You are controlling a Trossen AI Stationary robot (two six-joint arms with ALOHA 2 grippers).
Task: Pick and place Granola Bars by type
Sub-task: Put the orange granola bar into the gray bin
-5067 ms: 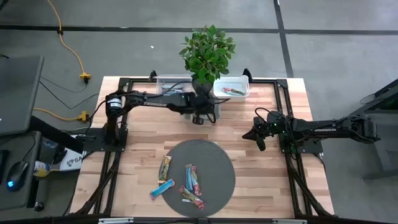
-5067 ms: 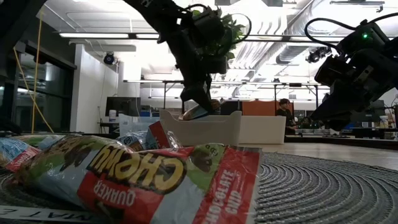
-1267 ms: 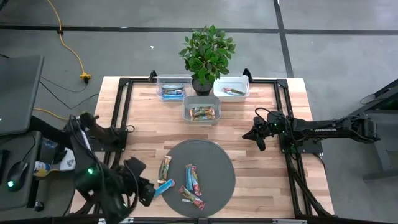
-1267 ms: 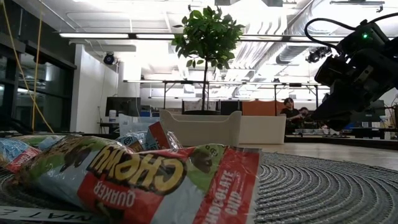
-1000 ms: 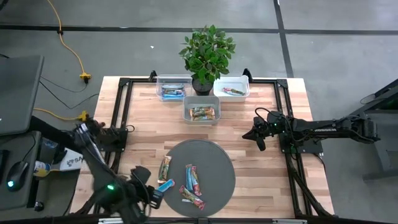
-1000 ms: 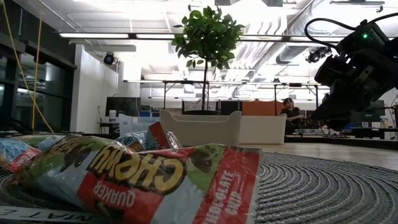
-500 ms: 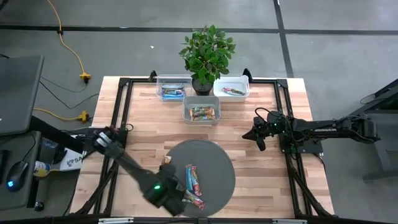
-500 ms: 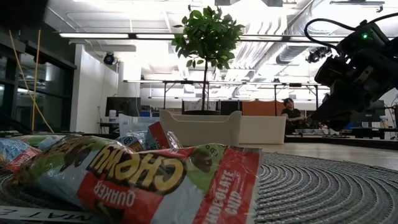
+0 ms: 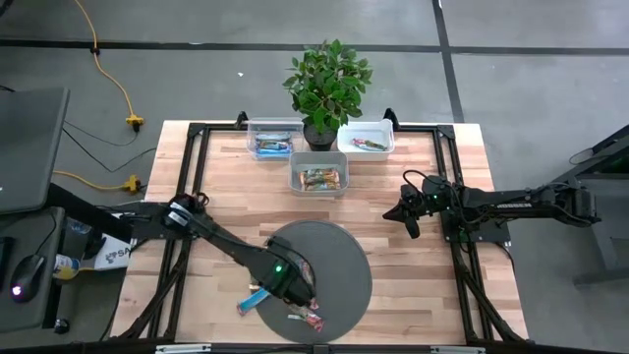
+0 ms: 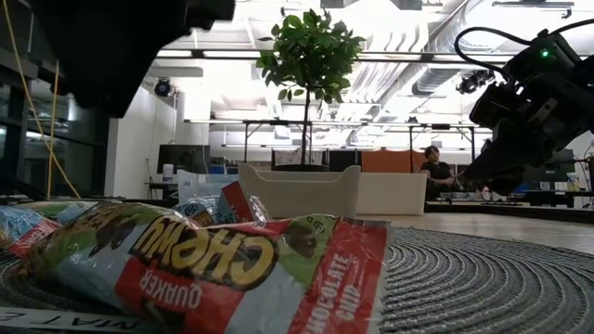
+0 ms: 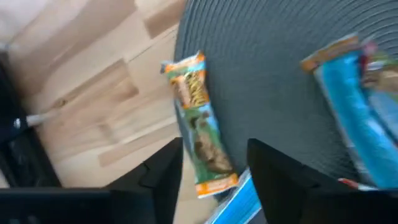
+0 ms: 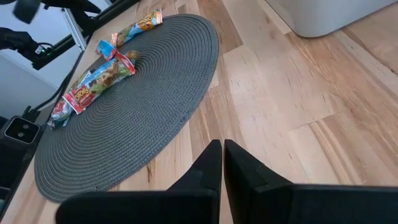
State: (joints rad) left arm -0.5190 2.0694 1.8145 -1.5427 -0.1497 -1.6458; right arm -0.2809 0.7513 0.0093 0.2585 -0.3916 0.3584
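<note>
Several granola bars lie flat on the round grey mat point(image 9: 339, 258): a blue one point(image 9: 256, 298) at its left rim and a red one point(image 9: 307, 317) near its front. My left gripper point(image 9: 293, 287) hovers open over them, pointing steeply down. In its wrist view a yellow-brown bar point(image 11: 198, 127) lies below the left gripper point(image 11: 214, 148), with one end between the fingers; a blue bar point(image 11: 353, 106) lies beside it. My right gripper point(image 9: 406, 218) waits shut above the table, right of the mat.
Three bins stand at the back: one with blue bars point(image 9: 274, 141), one with a red bar point(image 9: 366, 140), one with brown bars point(image 9: 318, 177). A potted plant point(image 9: 327, 84) stands between the rear two. Bare wood point(image 9: 236, 211) surrounds the mat.
My left arm has swung from the table's near left corner toward the right, out over the mat, and has come down and turned over the bars. The bars have not moved. My right arm has kept still.
</note>
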